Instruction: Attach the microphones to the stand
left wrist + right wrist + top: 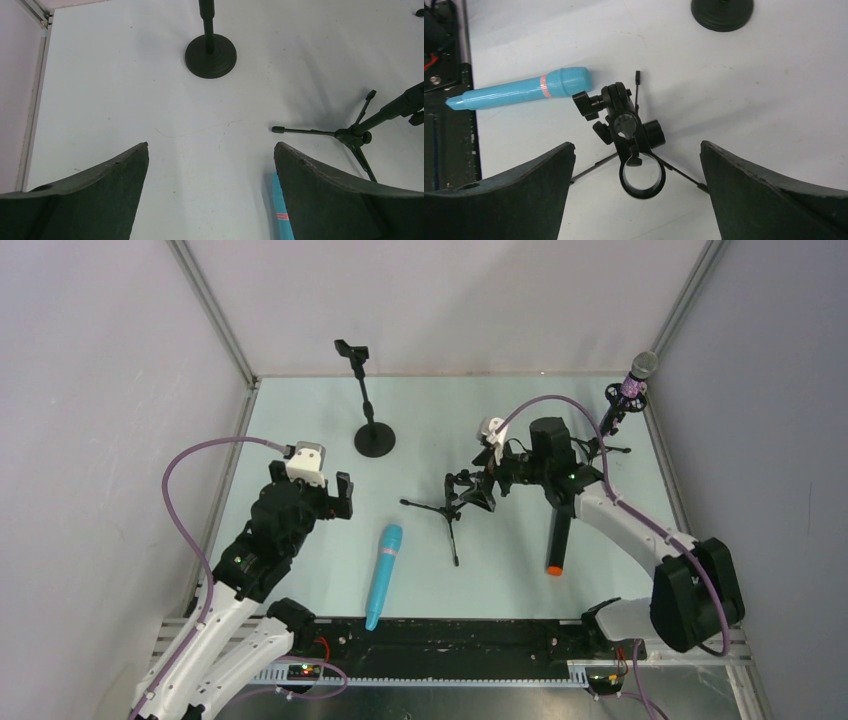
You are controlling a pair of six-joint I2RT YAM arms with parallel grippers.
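Trouble nearest the arm bases concerns the turquoise microphone (384,575), which lies flat with its narrow end reaching over the dark strip (480,635) at the near edge. A clumsy pinch on that round body could, I judge, roll it out of reach. Near its head the left gripper (211,145) hovers, jaws wide apart and empty.

Slightly farther, the black microphone (559,538) with the orange end lies partly under the right arm (625,525), so a sweep of that arm might knock it aside. The right gripper (636,144) hangs over the tripod stand (447,512), jaws spread and holding nothing, with the empty clip (626,120) between them. That stand looks light, and pressing a microphone into the clip could tip it or skid its legs.

Farther back, the round-base stand (375,438) is empty too. In the far right corner the purple microphone (637,375) sits in a holder close to the right arm's cable (560,400), which could snag it.
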